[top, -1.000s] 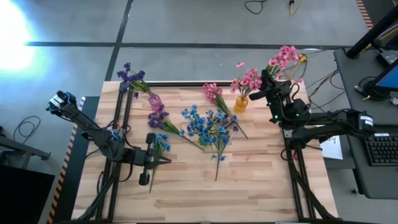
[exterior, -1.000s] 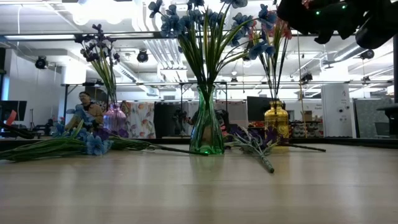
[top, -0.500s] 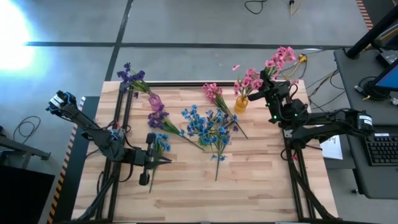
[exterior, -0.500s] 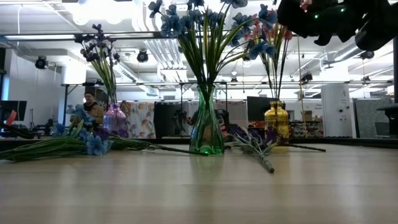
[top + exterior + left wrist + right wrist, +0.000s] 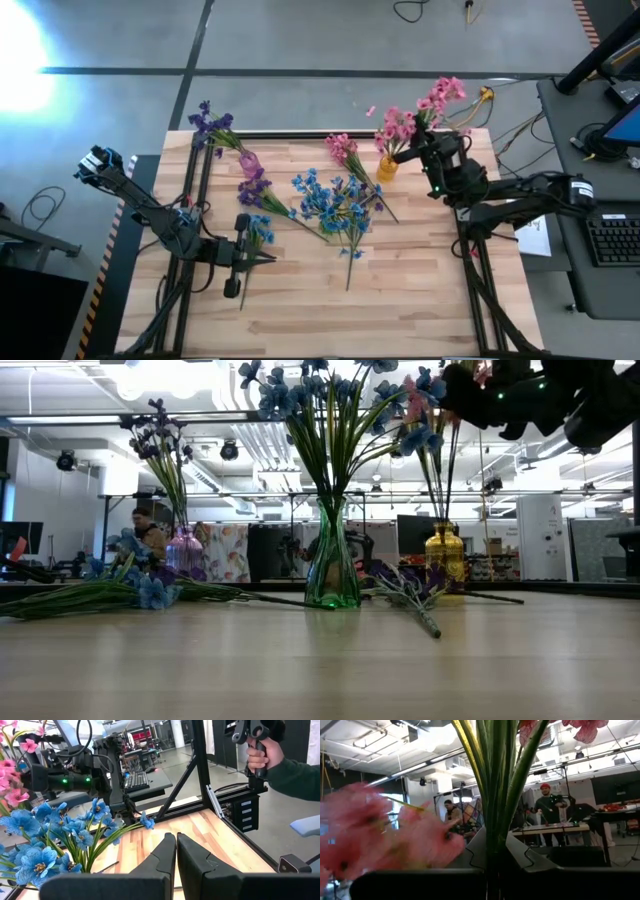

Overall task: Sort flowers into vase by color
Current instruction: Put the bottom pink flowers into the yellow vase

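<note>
Clamped on the green stems of a pink flower sprig (image 5: 438, 97), the right gripper (image 5: 421, 152) is raised above the table's far right corner, just beside the yellow vase (image 5: 387, 167); in the right wrist view the stems (image 5: 495, 785) run up between its two dark fingers (image 5: 522, 851), with blurred pink blossoms (image 5: 395, 832) close to the lens. That yellow vase already carries pink blooms (image 5: 398, 128). At the table's middle a green glass vase (image 5: 332, 570) holds a cluster of blue flowers (image 5: 330, 198), and a pink-purple vase (image 5: 249, 163) toward the far left holds a purple sprig (image 5: 210, 122). One pink sprig (image 5: 345, 152) lies on the wooden table (image 5: 400, 290) between the blue cluster and the yellow vase, and a purple one (image 5: 254, 190) lies near the pink-purple vase. The left gripper (image 5: 240, 256) is raised near the table's left side with its fingers (image 5: 162, 855) together, next to a blue sprig (image 5: 258, 232). Beyond the table a person's hand (image 5: 261, 757) grips a black handle.
</note>
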Motion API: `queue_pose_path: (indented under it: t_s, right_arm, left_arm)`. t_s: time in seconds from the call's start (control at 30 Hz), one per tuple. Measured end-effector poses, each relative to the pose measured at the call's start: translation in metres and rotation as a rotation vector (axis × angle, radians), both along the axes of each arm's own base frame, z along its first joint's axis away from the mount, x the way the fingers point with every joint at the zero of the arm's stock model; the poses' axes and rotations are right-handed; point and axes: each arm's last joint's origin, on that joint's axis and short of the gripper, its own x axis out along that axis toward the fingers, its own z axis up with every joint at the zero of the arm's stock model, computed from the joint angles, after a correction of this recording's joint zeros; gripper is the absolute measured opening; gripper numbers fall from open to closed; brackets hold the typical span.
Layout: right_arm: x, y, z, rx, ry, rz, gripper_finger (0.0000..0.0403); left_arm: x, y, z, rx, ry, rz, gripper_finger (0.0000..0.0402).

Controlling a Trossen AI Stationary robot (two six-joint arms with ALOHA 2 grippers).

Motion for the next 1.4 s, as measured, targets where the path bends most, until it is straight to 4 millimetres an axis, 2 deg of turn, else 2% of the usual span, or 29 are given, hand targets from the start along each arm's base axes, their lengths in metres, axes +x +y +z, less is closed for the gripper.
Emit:
queue_pose_path:
  t_s: [1.4]
  right_arm:
    - [0.0057,-0.0019,-0.0087,0.038,0.076,-0.003,0.0018]
  left_arm:
    - [0.0,0.0001,0.0,0.004,-0.001,0.0,0.0]
